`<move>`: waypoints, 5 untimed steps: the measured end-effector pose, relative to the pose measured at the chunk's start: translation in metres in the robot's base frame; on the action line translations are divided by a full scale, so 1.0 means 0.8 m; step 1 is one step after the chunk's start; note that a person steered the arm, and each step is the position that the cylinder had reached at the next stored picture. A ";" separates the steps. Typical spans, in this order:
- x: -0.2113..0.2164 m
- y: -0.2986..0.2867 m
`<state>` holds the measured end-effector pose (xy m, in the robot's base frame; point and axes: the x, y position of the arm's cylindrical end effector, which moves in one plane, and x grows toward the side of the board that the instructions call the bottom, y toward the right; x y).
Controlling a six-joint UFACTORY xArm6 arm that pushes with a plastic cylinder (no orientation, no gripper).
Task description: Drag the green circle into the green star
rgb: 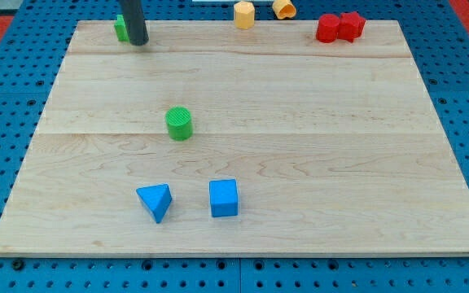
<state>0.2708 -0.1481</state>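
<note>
The green circle point(179, 123), a short cylinder, stands on the wooden board left of centre. The green star point(120, 28) is at the view's top left edge of the board, mostly hidden behind my rod. My tip point(138, 42) rests on the board just right of the green star, touching or almost touching it. The tip is far above the green circle in the view.
A blue triangle point(155, 201) and a blue cube point(224, 198) lie near the view's bottom. Two yellow blocks point(244, 14) point(283, 8) and two red blocks point(328, 28) point(351, 24) sit along the top edge of the wooden board point(340, 163).
</note>
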 end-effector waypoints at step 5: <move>0.116 -0.066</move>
<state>0.3640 -0.2005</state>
